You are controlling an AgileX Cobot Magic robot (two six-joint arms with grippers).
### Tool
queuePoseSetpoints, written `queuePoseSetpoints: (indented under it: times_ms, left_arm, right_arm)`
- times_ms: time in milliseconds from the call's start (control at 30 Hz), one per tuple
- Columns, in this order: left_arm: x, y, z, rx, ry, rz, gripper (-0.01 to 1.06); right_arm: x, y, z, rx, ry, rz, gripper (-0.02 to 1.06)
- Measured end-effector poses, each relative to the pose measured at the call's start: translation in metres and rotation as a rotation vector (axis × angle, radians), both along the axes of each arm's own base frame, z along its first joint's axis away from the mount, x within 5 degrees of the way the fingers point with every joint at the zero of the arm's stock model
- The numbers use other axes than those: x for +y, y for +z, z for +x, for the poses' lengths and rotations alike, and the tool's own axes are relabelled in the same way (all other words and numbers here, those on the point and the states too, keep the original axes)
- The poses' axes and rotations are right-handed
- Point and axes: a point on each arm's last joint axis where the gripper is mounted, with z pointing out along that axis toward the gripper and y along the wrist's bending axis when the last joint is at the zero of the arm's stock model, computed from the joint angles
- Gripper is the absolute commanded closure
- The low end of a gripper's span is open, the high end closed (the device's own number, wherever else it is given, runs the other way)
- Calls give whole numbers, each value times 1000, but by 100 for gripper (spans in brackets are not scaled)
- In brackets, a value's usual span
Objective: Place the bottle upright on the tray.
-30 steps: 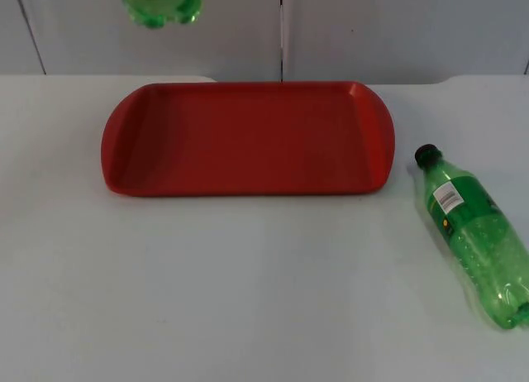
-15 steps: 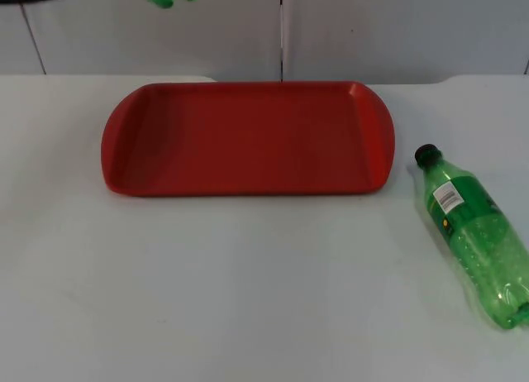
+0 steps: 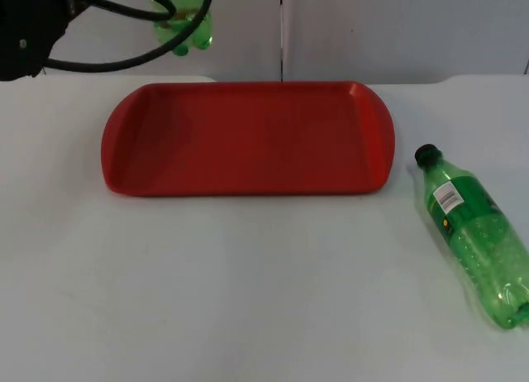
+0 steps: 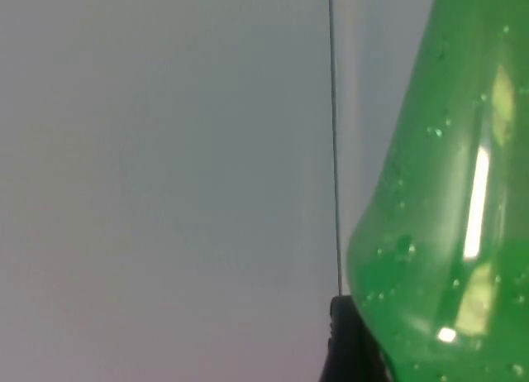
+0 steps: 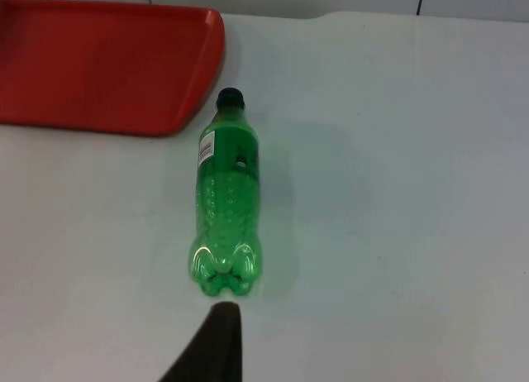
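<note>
From the top, we see the held bottle has dropped lower behind the tray, so placing is near. A second bottle lies beside it.

Left wrist: the left gripper clasps the held bottle.

Right wrist: the right gripper waits above the second bottle; its grip we cannot tell.
</note>
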Motion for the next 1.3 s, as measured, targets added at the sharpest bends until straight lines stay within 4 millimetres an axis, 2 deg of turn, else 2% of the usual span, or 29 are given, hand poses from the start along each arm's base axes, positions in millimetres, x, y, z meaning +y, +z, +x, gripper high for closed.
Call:
queuePoseSetpoints:
  times_ms: [167,267,633,733,933,1300]
  left_arm:
    - [-5,-13,20,-8,0,-1,105]
    - [-8,-30,33,9,1,8,105]
    - [-15,-68,59,5,5,48,105]
    - [-17,-91,66,11,2,50,105]
    - [-19,-125,74,52,1,55,105]
    - [-19,-148,74,73,-1,53,105]
  right_arm:
    - [0,0,0,0,0,0,-1]
    - [0,0,0,0,0,0,-1]
    - [0,0,0,0,1,-2,-1]
    - [0,0,0,0,1,-2,-1]
    - [0,0,0,0,1,-2,-1]
    - [0,0,0,0,1,-2,-1]
